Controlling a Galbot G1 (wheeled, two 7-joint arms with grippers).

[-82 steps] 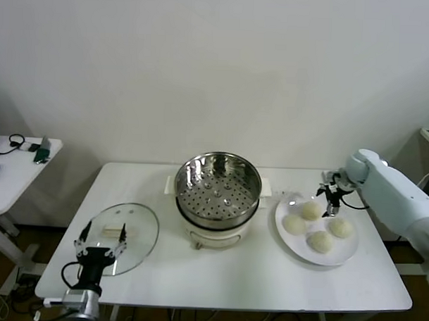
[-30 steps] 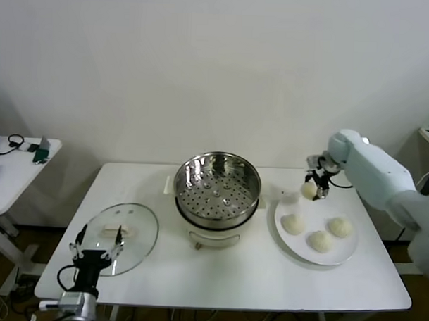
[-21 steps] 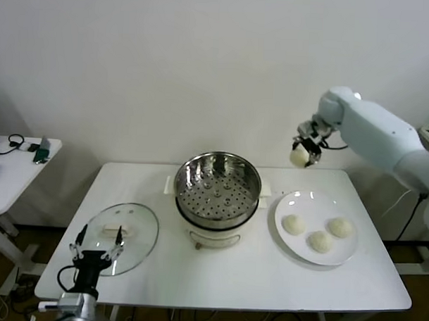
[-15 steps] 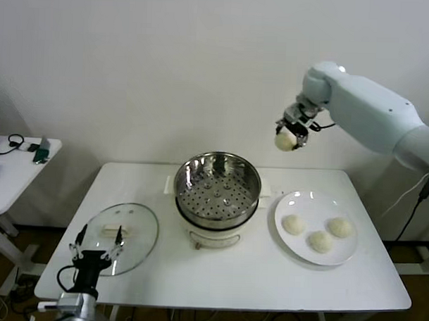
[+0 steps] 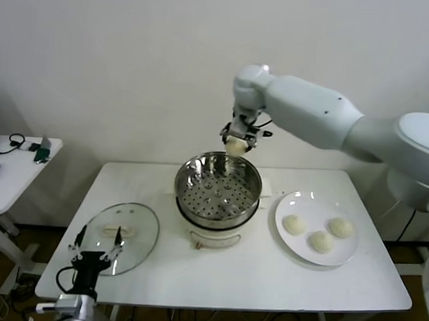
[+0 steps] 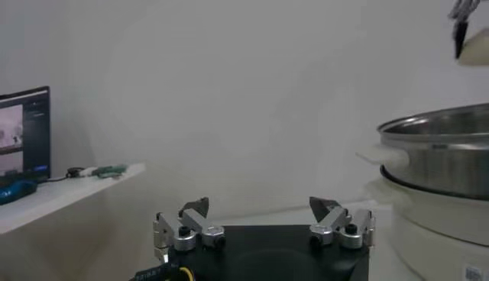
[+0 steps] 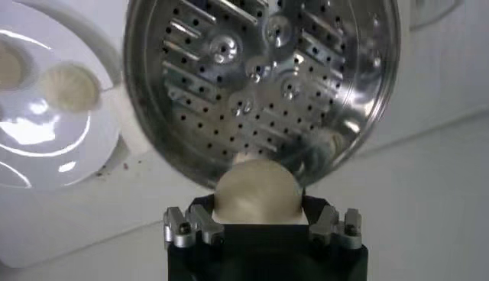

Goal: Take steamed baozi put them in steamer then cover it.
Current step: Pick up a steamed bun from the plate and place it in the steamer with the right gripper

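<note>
My right gripper [image 5: 236, 143] holds one cream-white baozi [image 5: 235, 146] and hangs above the far rim of the steamer [image 5: 217, 191], a shiny perforated steel basket on a white cooker base. From the right wrist, the baozi [image 7: 255, 192] fills the jaws of the right gripper [image 7: 257, 205], with the steamer [image 7: 260, 76] beyond it and nothing in the basket. Three more baozi [image 5: 320, 241] lie on the white plate [image 5: 300, 256] to the right. The glass cover [image 5: 120, 238] lies flat at the table's left. My left gripper [image 5: 96, 249] waits open at the cover's near edge.
A white side table [image 5: 13, 169] with small items stands at far left. The left wrist view shows the left gripper [image 6: 262, 220] open, the steamer's side [image 6: 439, 145] and a screen [image 6: 24, 126] on the side table. Bare tabletop [image 5: 231, 281] lies in front of the steamer.
My right gripper took one baozi off the plate, lifted it and carried it leftward to above the steamer's far rim. Three baozi are left on the plate. The left arm stayed put.
</note>
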